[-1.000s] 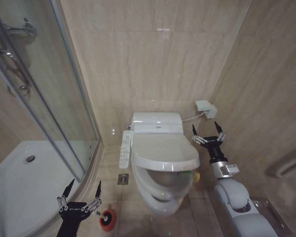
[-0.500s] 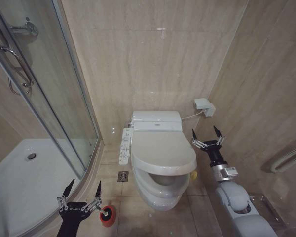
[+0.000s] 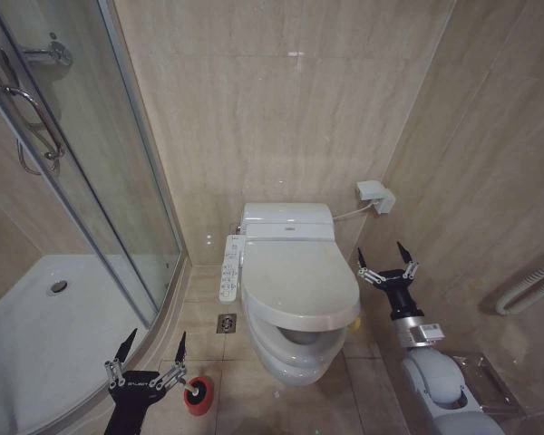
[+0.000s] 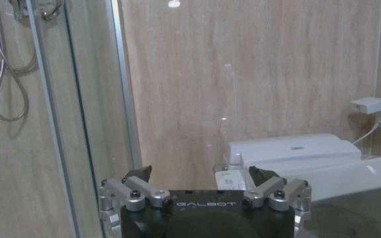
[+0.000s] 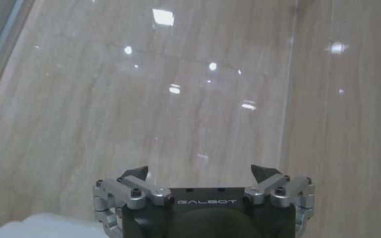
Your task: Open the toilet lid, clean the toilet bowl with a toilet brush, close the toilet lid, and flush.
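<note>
Two grippers hover spread-fingered and empty: the right gripper [image 3: 387, 263] just beside the large glossy white plastic toilet lid [image 3: 299, 281], still partly raised over the bowl and sinking shut; the left gripper [image 3: 150, 355] near the red-cupped toilet brush [image 3: 196, 395] on the floor. Lid-closing seems nearly finished; next, flushing.

The toilet lid [image 3: 296, 279] was glossy white, as were the toilet bowl [image 3: 290, 355], the tank [image 3: 287, 223] behind it and the control strip [image 3: 229, 268] with small grey buttons. The toilet brush [image 3: 191, 393] had a dark head in a red round holder [image 3: 199, 396]. Walls [image 3: 281, 109] and floor tiles [image 3: 254, 399] were beige with faint streaky veining. The left pincer [image 3: 150, 350] was black with silver joints; the right pincer [image 3: 387, 259] matched, on a light grey arm. The shower tray [image 3: 36, 326] was white.
</note>
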